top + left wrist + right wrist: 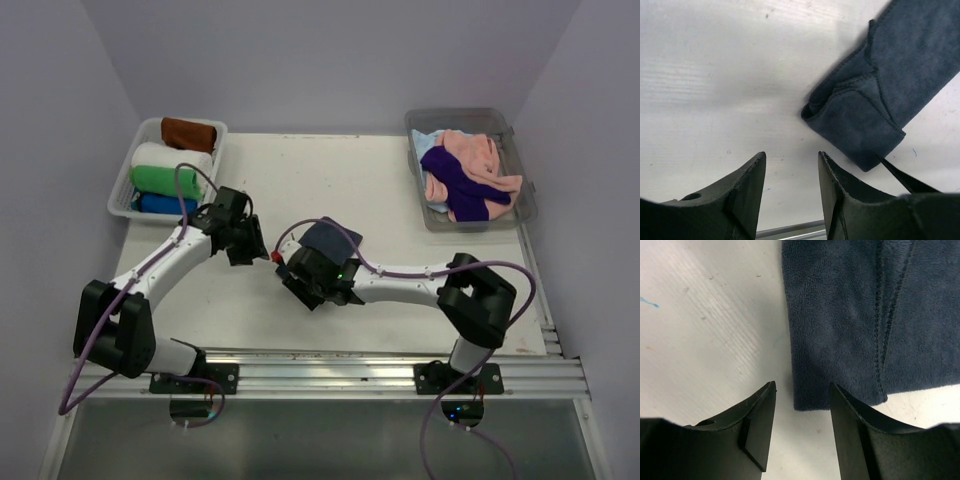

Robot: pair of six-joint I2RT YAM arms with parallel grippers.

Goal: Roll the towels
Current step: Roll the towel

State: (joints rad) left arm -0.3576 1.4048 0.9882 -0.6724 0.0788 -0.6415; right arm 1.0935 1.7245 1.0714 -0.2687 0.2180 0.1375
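Dark grey-blue towel point(335, 238) lies folded flat mid-table point(330, 170), bare tabletop on all sides. Its near edge lies just ahead of right gripper point(802, 385): jaws apart, empty. Left gripper point(791, 167): jaws apart, empty, towel end just beside. Bin of rolled towels point(128, 203) and bin of loose towels point(522, 195) sit at the far corners, well apart.

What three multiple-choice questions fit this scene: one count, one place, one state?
1. How many rolled terry towels lie in the white plastic basket? A two; B four; C six.
2. Where is the dark grey-blue terry towel? A in that basket; B lifted in the air; C on the white table.
3. The right gripper is: A open; B shut on the towel; C out of view.
Answers: 1 B, brown, white, green and blue rolls show; 2 C, it rests there, in front of the gripper; 3 A, its jaws stand apart, clamping nothing.
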